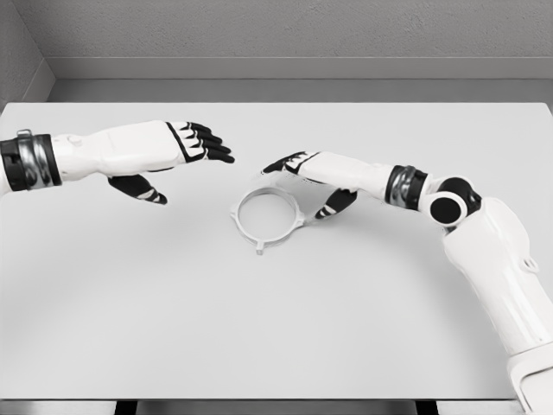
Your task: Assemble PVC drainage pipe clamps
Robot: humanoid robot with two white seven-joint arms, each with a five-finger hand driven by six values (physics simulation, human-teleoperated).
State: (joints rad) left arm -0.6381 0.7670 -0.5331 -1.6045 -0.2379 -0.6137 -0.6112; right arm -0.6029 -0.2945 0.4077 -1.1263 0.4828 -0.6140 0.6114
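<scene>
A white ring-shaped pipe clamp [266, 217] lies flat on the white table [259, 328], near its middle. My right hand [304, 180] hovers at the ring's upper right edge, fingers spread; its thumb [335, 204] sits just beside the ring's right lug, and whether it touches I cannot tell. My left hand [177, 160] floats to the upper left of the ring, well apart from it, with fingers stretched toward the right and thumb hanging down. It holds nothing.
The table's far edge meets a grey wall [285, 35] at the back. The right forearm and elbow [449, 207] reach across the table's right side.
</scene>
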